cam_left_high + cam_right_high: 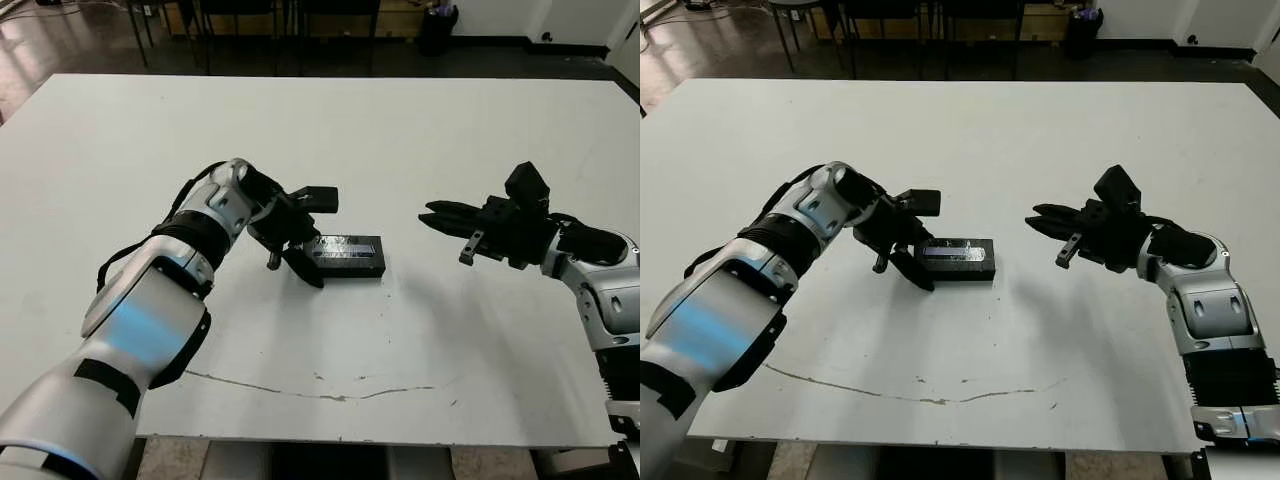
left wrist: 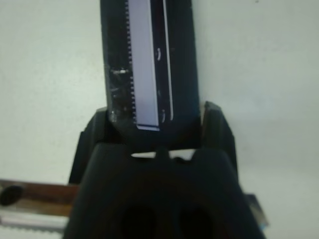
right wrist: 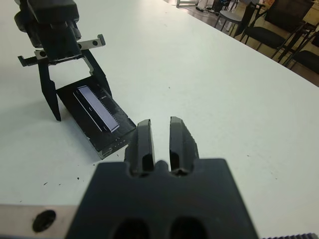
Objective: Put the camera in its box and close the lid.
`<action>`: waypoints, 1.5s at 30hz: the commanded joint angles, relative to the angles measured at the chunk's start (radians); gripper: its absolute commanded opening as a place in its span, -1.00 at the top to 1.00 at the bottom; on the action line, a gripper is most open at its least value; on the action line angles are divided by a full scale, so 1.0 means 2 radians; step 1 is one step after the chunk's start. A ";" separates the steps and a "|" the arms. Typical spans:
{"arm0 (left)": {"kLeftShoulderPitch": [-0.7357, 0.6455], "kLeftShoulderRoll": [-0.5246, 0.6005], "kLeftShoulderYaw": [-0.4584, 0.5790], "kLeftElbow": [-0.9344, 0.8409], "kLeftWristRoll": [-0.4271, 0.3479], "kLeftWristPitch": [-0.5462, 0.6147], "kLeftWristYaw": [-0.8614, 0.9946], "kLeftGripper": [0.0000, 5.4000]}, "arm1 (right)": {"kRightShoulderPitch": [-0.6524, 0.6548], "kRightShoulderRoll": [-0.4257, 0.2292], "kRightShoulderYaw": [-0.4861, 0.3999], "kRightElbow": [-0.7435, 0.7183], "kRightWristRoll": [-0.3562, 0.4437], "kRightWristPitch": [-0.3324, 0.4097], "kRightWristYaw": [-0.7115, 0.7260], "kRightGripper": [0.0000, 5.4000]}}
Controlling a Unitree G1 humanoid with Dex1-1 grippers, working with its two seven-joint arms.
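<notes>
Left gripper (image 3: 67, 82) partly closed, fingers straddling the near end of the lid (image 1: 345, 250) without clear contact. Lid lying flat with its pale strip up, apparently seated over the box (image 3: 107, 142), mid-table (image 1: 420, 130). Camera not visible, presumably hidden beneath; cannot tell. Right gripper (image 3: 160, 139) nearly closed, empty, hovering well apart to the right of the lid, pointing toward it.
</notes>
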 commanded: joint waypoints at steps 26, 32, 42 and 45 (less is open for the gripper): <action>0.129 0.159 -0.046 -0.052 0.063 -0.049 0.039 -0.99 | 0.010 0.002 0.011 -0.004 0.004 0.007 -0.004 1.00; 0.181 0.254 -0.013 -0.142 0.022 -0.058 0.020 -0.99 | 0.003 0.005 0.014 0.001 0.006 0.012 -0.003 1.00; 0.284 0.313 0.161 -0.351 -0.106 0.022 0.107 -0.91 | -0.007 0.014 0.015 0.016 0.003 -0.010 -0.007 1.00; 0.341 0.259 0.240 -0.431 -0.170 0.031 0.197 -0.68 | -0.008 0.018 0.011 0.021 0.006 -0.010 -0.013 1.00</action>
